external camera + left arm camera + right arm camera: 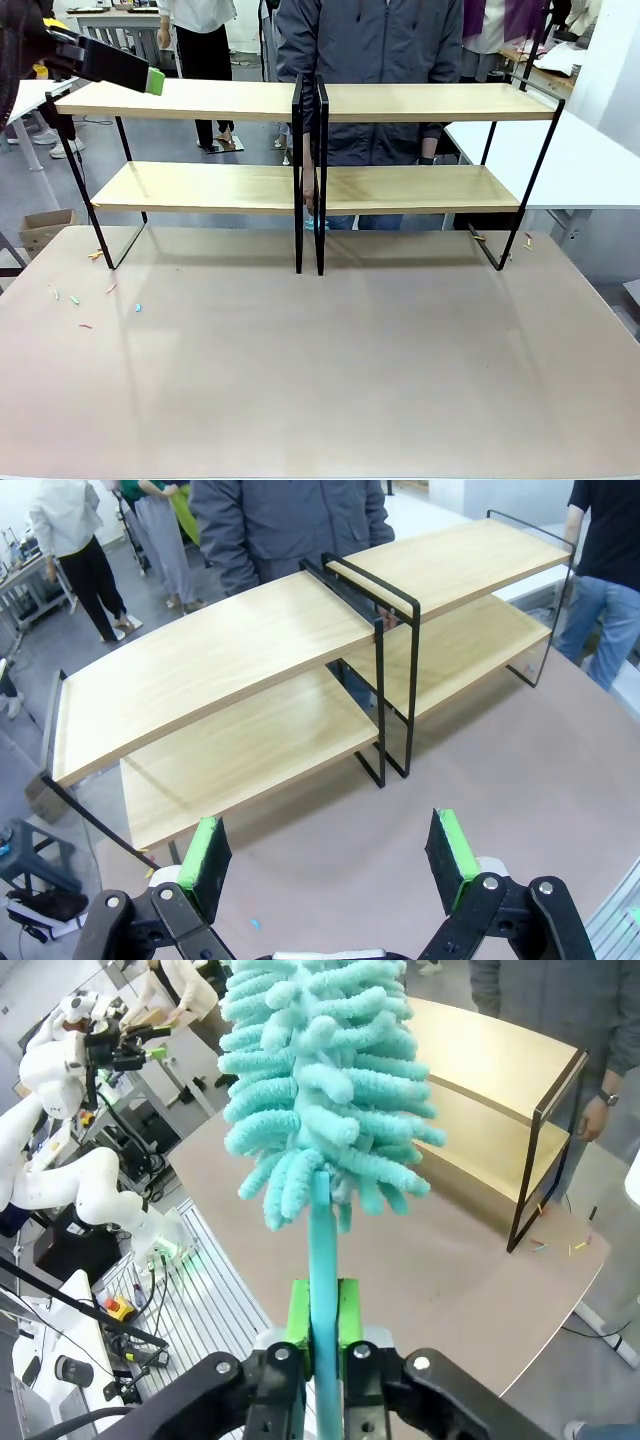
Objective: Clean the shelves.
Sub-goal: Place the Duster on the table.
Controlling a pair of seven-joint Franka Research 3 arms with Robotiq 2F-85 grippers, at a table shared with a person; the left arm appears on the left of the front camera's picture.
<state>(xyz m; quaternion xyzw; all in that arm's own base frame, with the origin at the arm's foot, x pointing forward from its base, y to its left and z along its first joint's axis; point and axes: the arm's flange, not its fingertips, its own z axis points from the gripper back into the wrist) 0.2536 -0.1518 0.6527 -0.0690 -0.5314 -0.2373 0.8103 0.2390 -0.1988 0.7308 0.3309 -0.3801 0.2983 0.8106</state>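
1. The shelves (pixel 305 190) were seen as two matching two-tier racks set end to end along the far half of the table (pixel 320 380), together spanning nearly its whole width.
2. Each rack was made of thin black metal rod bent into slanted end frames, with long, flat boards of pale wood showing a fine straight grain and a matte finish.
3. The inner end frames of the two racks stood just beside each other at the middle of the table, forming a narrow upright pair of black bars.
4. The table top was a smooth, dull beige-pink sheet; small coloured scraps (pixel 75 298) were scattered on it near the left rack's foot, and a few more lay by the right rack's foot.
5. A person in a dark grey zipped jacket (pixel 365 60) was seen standing behind the racks at the far side.
6. The left gripper (pixel 335 865) was held above the near left part of the table, its black fingers with green pads (pixel 212 852) spread wide apart and nothing between them.
7. In the front view, the left gripper was raised at the far left, level with the end of the top left board.
8. The right gripper (pixel 322 1328) was closed tightly on the smooth teal handle of a duster (pixel 325 1080), whose head was a thick bundle of fluffy, worm-like teal chenille strands.
9. The duster was held at a slant, apart from the shelves, with the right rack's end seen beyond it.
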